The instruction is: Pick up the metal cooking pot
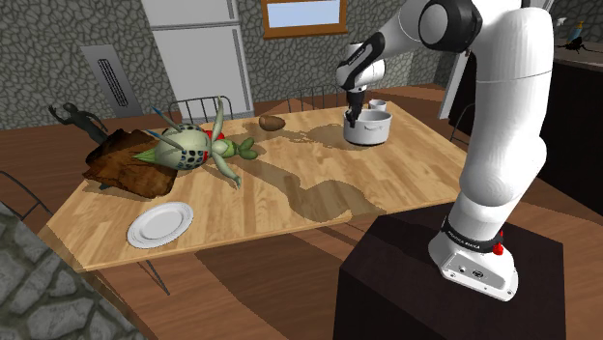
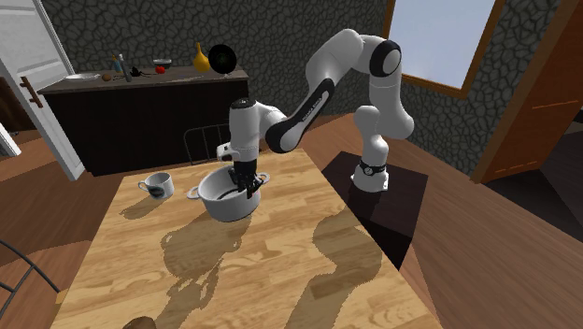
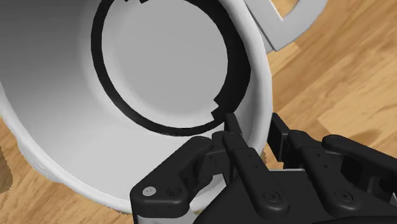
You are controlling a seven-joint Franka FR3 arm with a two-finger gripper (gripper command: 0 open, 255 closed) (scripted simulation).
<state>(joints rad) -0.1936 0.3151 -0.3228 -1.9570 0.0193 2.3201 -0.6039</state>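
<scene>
Wrist view: nearest are the black fingers of the gripper (image 3: 257, 132). They straddle the wall of the cooking pot (image 3: 172, 70), one inside the bowl and one outside, and they look open around the thin rim with a gap showing. Past them the pot opens out as a smooth, pale grey, round shell. Its flat floor is ringed by a dark band, and nothing lies inside. Beyond the rim a flat loop handle (image 3: 287, 24) juts out over the plank-grained wooden table (image 3: 343, 83).

In the second exterior view the pot (image 2: 224, 201) sits near the table's far end, the gripper (image 2: 245, 190) reaching down into the side nearer the stand. Just past it stands a white mug (image 2: 157, 185) with a dark inside, close but apart. Further off is a wire chair back (image 2: 201, 142), then a dark sideboard (image 2: 140, 107) against the stone wall.

I judge the pot rigid and not fragile, though its finish looks slick. A pinch on one side of the rim puts the load off-centre, so the pot would likely tip and hang from the fingers when raised. The wall just below the rim is a fair hold. A firm squeeze and a slow, straight lift would suit it best.
</scene>
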